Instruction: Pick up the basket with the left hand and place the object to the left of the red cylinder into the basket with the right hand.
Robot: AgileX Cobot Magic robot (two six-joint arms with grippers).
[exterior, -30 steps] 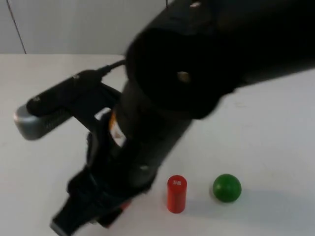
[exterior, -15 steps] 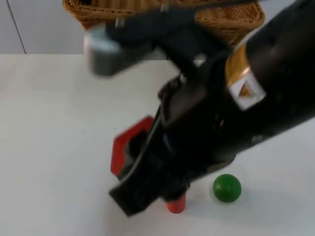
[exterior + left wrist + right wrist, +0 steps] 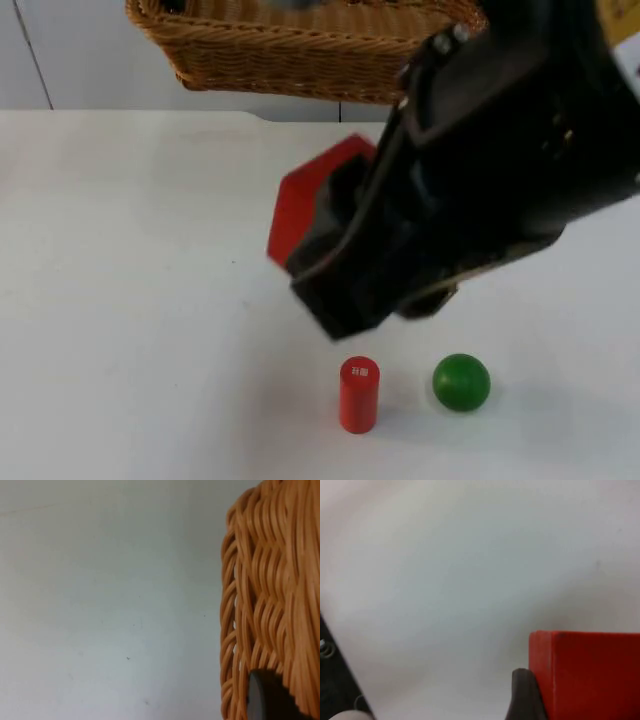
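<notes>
A woven wicker basket (image 3: 300, 50) hangs above the table's far edge. My left gripper (image 3: 287, 700) is shut on the basket wall (image 3: 270, 595), with a black fingertip (image 3: 265, 695) against the weave. My right gripper (image 3: 325, 235) is shut on a red hexagonal block (image 3: 300, 200) and holds it in the air, below and in front of the basket. In the right wrist view the red block (image 3: 590, 675) sits beside a dark fingertip (image 3: 525, 695). The red cylinder (image 3: 359, 393) stands upright near the table's front edge.
A green ball (image 3: 461, 382) rests on the white table (image 3: 120, 300) just right of the red cylinder. The right arm's black body (image 3: 480, 170) hangs over the table's middle and right. The grey partition wall (image 3: 80, 50) closes off the back.
My right gripper has risen from the table left of the red cylinder, carrying the red block up and to the right. The basket came into view at the back.
</notes>
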